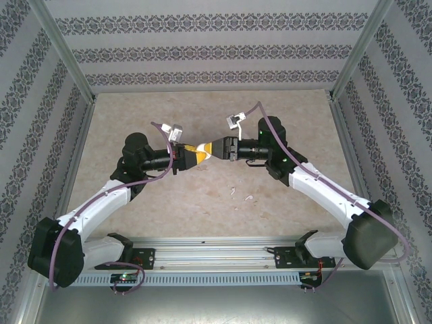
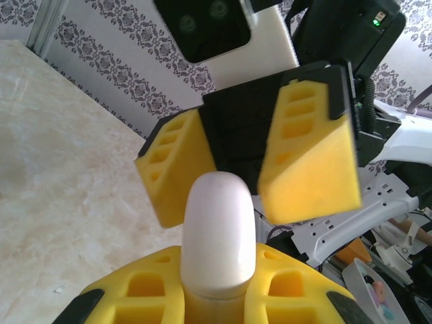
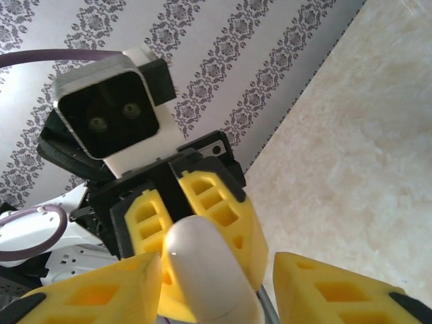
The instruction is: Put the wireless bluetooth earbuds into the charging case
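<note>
i am early in this job, as far as i can judge. my left claw (image 1: 194, 155) is clenched on the charging case (image 2: 219, 229), a smooth white rounded capsule, and holds it up off the surface (image 1: 169, 202) at the middle of the workspace, its free end pointing toward 3 o'clock in the top view. my right claw (image 1: 217, 146) faces it head-on from 3 o'clock. its yellow pads stand one on each side of the case's free end, and in the right wrist view i see a gap on one side, so i read that claw as released, straddling the case without pinching it. the case looks closed to me: i make out only a faint seam near the held end and no open lid or sockets. the earbuds (image 1: 233, 192) are not in it. i make out two tiny white pieces lying on the surface at about 5 o'clock from the meeting claws, well apart from both, too small to tell their pose. so the case is picked up and presented. opening it, fetching each earbud and seating it are all not yet done.
</note>
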`<state>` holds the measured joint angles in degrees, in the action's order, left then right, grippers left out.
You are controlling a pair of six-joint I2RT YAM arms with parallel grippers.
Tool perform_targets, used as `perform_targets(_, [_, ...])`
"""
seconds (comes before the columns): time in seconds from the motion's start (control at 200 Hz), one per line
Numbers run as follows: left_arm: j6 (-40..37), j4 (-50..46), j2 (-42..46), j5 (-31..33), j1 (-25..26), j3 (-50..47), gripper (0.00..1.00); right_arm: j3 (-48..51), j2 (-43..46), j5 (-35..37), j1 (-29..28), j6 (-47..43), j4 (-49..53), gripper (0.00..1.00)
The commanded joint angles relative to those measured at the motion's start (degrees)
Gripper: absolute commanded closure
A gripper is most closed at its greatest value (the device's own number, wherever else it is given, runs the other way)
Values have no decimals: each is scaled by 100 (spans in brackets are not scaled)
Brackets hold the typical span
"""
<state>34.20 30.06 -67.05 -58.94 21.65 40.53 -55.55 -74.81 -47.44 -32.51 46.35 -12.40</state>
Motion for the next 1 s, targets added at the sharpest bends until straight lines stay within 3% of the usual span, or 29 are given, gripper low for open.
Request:
perform_targets(0.0, [284, 534, -10, -171, -14, 173, 85, -135, -43, -169, -71, 33, -308, 57])
perform_targets(0.32, [415, 800, -66, -171, -79, 128, 81, -131, -87, -84, -71, 171, -416, 78])
perform_targets(0.47, [514, 1051, -91, -110, -117, 42, 71, -139, -126, 50, -70, 318, -571, 80])
perform_targets(0.624, [584, 1212, -150, -118, -143, -8, 70, -162, -215, 92, -79, 401, -748, 81])
perform_targets(0.784, [567, 1223, -129, -109, -160, -55, 61, -158, -197, 289, -96, 399, -814, 83])
perform_targets(0.994, [615, 1243, -147, -92, -195, -80, 67, -138, -166, 482, -133, 384, -887, 83])
